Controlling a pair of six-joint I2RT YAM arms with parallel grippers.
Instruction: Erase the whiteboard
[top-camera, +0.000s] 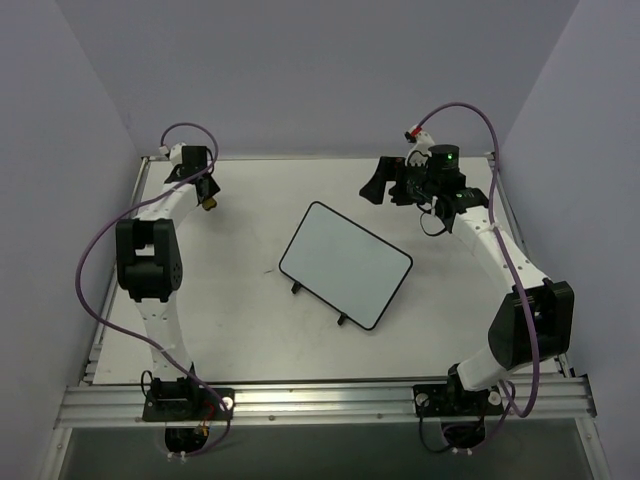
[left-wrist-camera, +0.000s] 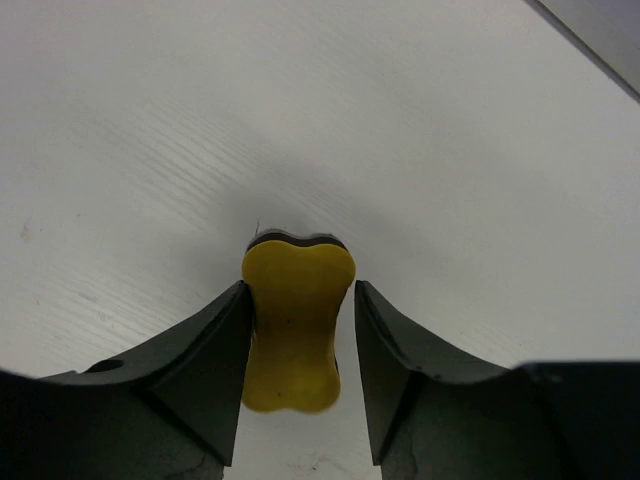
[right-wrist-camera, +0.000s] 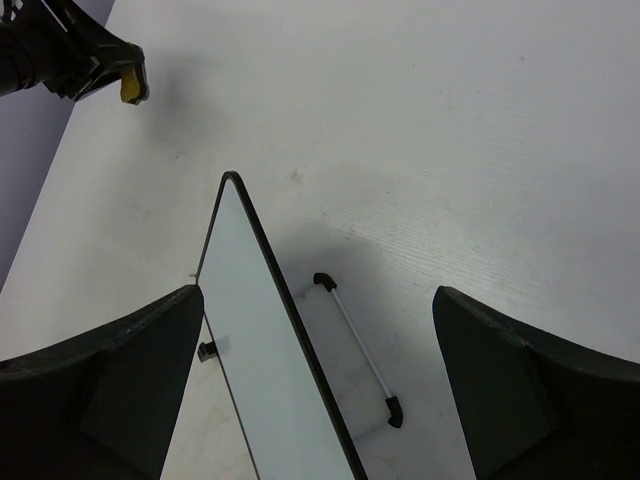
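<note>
The whiteboard (top-camera: 345, 265) is seen as a small rectangle with rounded corners, a glossy, plain white face and a thin black frame. It is set near the middle of the table (top-camera: 250, 330), turned diagonally to the table's edges. It is propped at a tilt on two small black feet (top-camera: 297, 289) along its near long side.

whiteboard (top-camera: 345, 265) — face blank, thin black frame — sits mid-table, turned diagonally, with two black feet along its near-left edge. left gripper (top-camera: 207, 199) is at the far-left corner of the table (top-camera: 250, 335), pointing down, a small yellow object (top-camera: 211, 204) at its tip. right gripper (top-camera: 384, 182) is raised beyond the board's far-right corner, fingers spread, apart from it.
</note>
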